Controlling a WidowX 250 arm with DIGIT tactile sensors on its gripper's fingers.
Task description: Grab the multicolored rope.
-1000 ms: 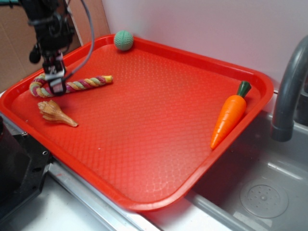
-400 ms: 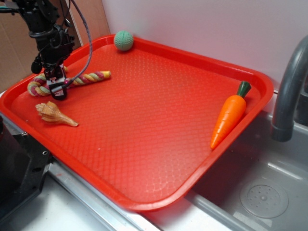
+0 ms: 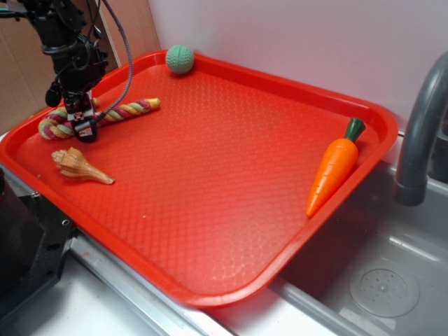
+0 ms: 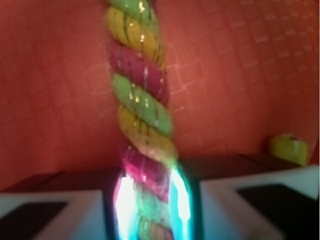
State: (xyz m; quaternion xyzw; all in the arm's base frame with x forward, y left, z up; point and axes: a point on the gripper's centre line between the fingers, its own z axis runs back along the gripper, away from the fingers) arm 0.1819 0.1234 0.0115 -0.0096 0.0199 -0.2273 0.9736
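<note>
Pincer (image 3: 85, 127) clamped on multicolored rope (image 3: 129, 110) near its curved end, jaws pressing both sides of twisted strands. Rope (image 4: 140, 110) at far left corner of red tray (image 3: 210, 210). Seashell (image 3: 78, 165) just in front. Green ball (image 3: 180, 59) by back rim. Carrot (image 3: 336, 166) at right edge.

exterior view: bright, even light, soft glare on the red tray (image 3: 231, 210) centre, faint shadows under objs, sharp focus w/ slight softness at frame edges. wrist view: dimmer, blurry overall, multicolored rope (image 4: 142, 115) out of focus, strong white-cyan glare where it meets the gripper (image 4: 150, 200), tray texture behind rope smeared.
</note>
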